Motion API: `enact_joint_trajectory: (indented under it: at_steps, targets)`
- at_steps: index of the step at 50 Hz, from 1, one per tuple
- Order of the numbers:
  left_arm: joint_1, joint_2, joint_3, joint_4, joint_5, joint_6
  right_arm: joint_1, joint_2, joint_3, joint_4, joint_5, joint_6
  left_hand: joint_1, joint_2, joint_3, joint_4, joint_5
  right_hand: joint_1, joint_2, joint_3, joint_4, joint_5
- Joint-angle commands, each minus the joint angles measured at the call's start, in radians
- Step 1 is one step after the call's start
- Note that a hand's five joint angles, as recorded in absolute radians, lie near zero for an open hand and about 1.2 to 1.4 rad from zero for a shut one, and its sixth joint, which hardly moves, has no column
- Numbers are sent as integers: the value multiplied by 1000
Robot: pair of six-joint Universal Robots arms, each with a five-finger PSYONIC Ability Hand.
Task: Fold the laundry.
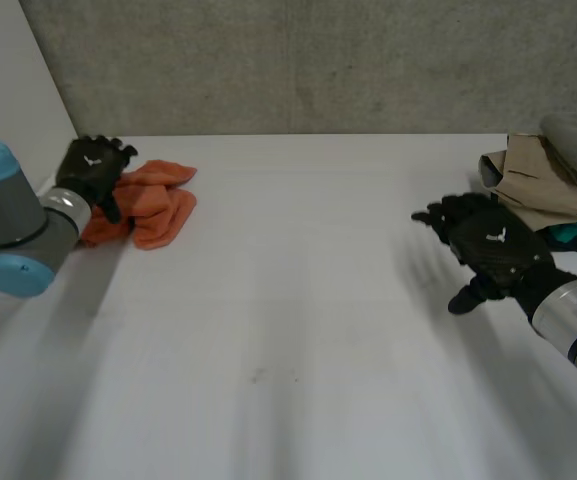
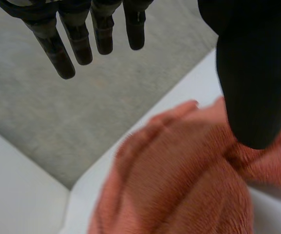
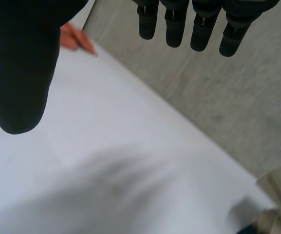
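Note:
A crumpled orange cloth [image 1: 156, 205] lies at the table's far left. My left hand [image 1: 92, 170] hovers over its left part, fingers straight and apart from the thumb, holding nothing. In the left wrist view the orange cloth [image 2: 179, 180] lies under the palm, with the thumb [image 2: 254, 83] just above it and the fingers [image 2: 77, 39] stretched out past its edge. My right hand [image 1: 488, 245] hangs open above the bare table at the right, fingers spread. The right wrist view has its fingers [image 3: 194, 24] straight, and a bit of the orange cloth [image 3: 74, 39] far off.
A pile of laundry [image 1: 553, 180] sits at the far right: beige cloth, a grey piece on top, teal cloth below. The beige cloth [image 3: 279, 195] lies beside my right hand. A grey concrete wall [image 1: 318, 60] backs the white table [image 1: 288, 330].

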Motion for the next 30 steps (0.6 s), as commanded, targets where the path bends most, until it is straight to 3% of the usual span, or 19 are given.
enact_joint_trajectory:
  at_steps: [1,4,8,11,20,25,30]
  targets:
    - [5,-205,188,2,76,9,-5,38,10,26,17,-75,157,152,152,151,151,-63,-37,-36,-34,-44]
    - [5,-252,241,2,73,14,-5,38,17,26,16,-78,209,205,205,204,204,-63,-37,-36,-34,-44]
    - [5,-300,307,-1,70,14,-9,39,22,26,18,-78,500,495,495,494,494,-63,-37,-36,-34,-44]
    - [-4,-292,311,-3,63,9,-11,39,26,26,16,-76,1133,1128,1128,1127,1127,-63,-37,-36,-34,-44]
    - [-110,-61,105,-6,27,-46,-14,30,22,20,44,-72,1158,1153,1153,1152,1152,-63,-37,-36,-34,-44]
    - [-238,196,-147,-4,64,-195,-17,16,13,25,115,-69,1158,1153,1153,1152,1152,-63,-37,-36,-34,-44]
    - [-381,344,-339,-6,134,-305,-17,-11,10,26,168,-70,1158,1153,1153,1152,1152,-63,-37,-36,-34,-44]
